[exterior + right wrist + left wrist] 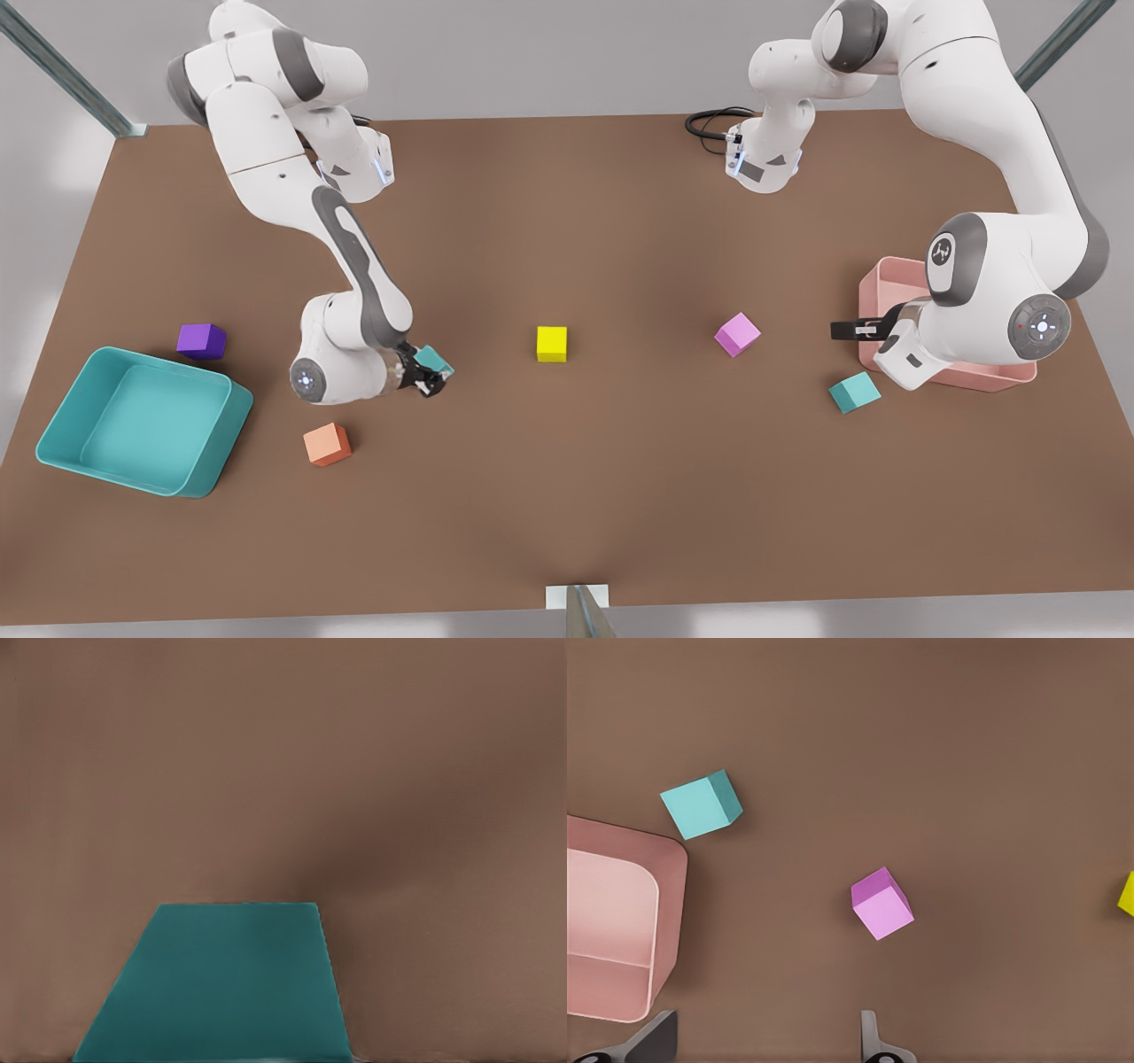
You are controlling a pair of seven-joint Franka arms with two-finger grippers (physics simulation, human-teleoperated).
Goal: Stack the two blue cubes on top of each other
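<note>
Nearest us, orange cube [327,444] and teal tray [142,419] at front view's left. Just behind, right gripper [431,373] pinches one blue cube [434,360] over table [567,532]. Farther along, second blue cube [854,392] lies free beside pink tray [873,292]; left gripper [848,330] waits above, fingers [873,1041] spread, we note.
</note>
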